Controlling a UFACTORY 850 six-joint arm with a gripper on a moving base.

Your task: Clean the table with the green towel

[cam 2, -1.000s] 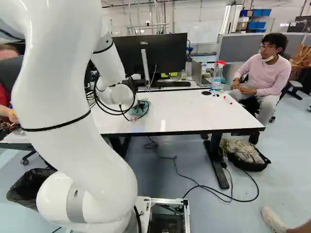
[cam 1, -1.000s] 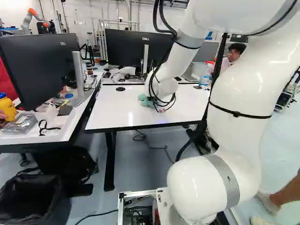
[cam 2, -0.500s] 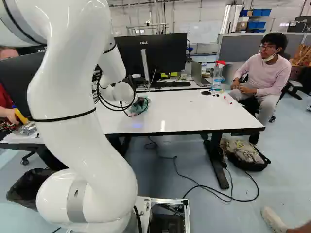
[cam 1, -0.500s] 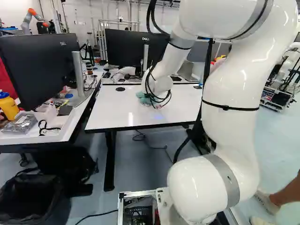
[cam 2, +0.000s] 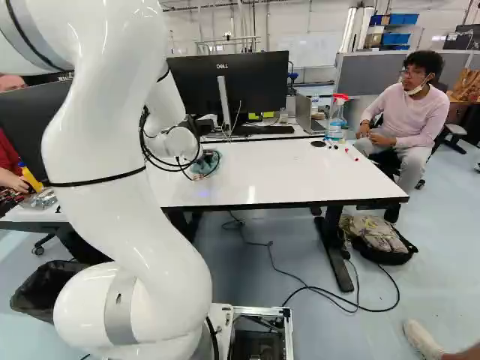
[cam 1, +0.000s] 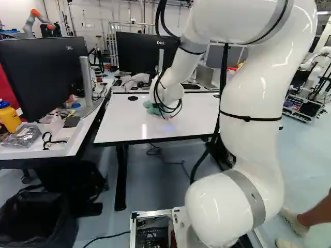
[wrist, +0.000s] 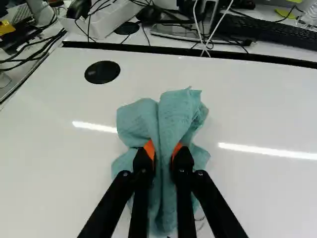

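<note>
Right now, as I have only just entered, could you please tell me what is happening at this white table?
A white robot arm is reaching over the white table. Its gripper has the green towel pinched in a bunch between its two fingers, down at the tabletop, nearer the left end in the right base view. It is probably wiping the surface. A few small pens lie near the other end.

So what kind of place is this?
Probably a robotics lab. A big white robot arm reaches over a table, another robot stands at the far left of the left base view, and there's a computer monitor behind the table.
</note>
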